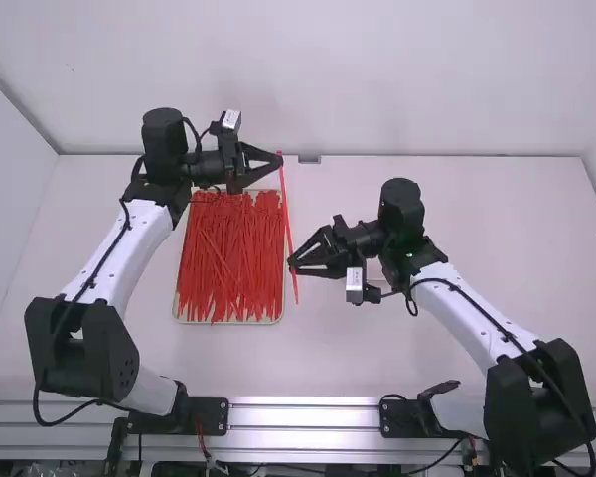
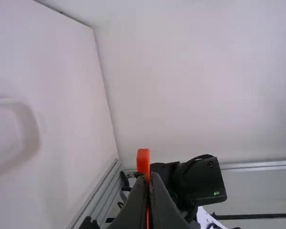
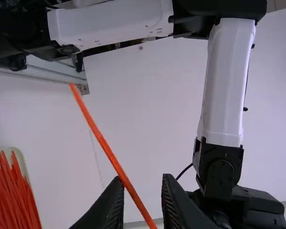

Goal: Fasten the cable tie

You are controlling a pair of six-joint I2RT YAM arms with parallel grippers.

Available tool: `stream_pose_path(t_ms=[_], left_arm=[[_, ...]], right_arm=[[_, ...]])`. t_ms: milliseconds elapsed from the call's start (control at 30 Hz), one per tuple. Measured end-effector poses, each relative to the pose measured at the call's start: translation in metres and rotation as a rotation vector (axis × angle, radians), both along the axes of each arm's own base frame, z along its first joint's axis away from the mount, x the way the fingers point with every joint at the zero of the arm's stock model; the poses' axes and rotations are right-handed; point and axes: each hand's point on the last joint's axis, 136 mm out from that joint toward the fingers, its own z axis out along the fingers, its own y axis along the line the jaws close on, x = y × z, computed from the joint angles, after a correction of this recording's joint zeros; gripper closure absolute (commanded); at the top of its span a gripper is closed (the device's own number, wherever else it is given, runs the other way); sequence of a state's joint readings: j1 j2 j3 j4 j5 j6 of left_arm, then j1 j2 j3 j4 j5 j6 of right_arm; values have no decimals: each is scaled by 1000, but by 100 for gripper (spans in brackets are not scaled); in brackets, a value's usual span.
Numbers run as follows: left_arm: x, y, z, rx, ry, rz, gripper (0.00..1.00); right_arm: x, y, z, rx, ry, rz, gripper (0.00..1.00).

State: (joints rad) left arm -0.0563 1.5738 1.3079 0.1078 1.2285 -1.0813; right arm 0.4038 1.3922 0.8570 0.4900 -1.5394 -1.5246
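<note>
Holding one red tie (image 1: pixel 287 219) ready is the step in hand, I think: it is picked up but not yet looped. The left gripper (image 1: pixel 276 159) has its jaws squeezed tight on one end of the tie, and a short bit pokes out past the tips. From there the tie runs in a straight line to the right gripper (image 1: pixel 294 263). Those jaws stand apart, and the tie passes through the gap between them without being pinched. The other ties (image 1: pixel 228 258) lie in a heap on a tray (image 1: pixel 228 320), off to the side of both jaws. Next, the right jaws likely need to close on the tie, then bend it round so the thin end meets the head. That calls for careful aim.
</note>
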Motion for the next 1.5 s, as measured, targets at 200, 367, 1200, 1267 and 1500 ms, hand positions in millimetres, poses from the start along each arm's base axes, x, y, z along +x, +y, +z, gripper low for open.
stream_pose_path(t_ms=[200, 367, 1200, 1267, 1500], left_arm=[[2, 1, 0, 3, 0, 12, 98], [3, 1, -1, 6, -3, 21, 98], [3, 1, -1, 15, -35, 17, 98], [3, 1, -1, 16, -39, 17, 98], [3, 1, -2, 39, -100, 13, 98]], right_arm=[[0, 0, 0, 0, 2, 3, 81], [-1, 0, -1, -6, 15, 3, 89], [-2, 1, -4, -33, 76, 3, 100], [-2, 1, -4, -35, 80, 2, 100], [-1, 1, 4, -39, 96, 7, 100]])
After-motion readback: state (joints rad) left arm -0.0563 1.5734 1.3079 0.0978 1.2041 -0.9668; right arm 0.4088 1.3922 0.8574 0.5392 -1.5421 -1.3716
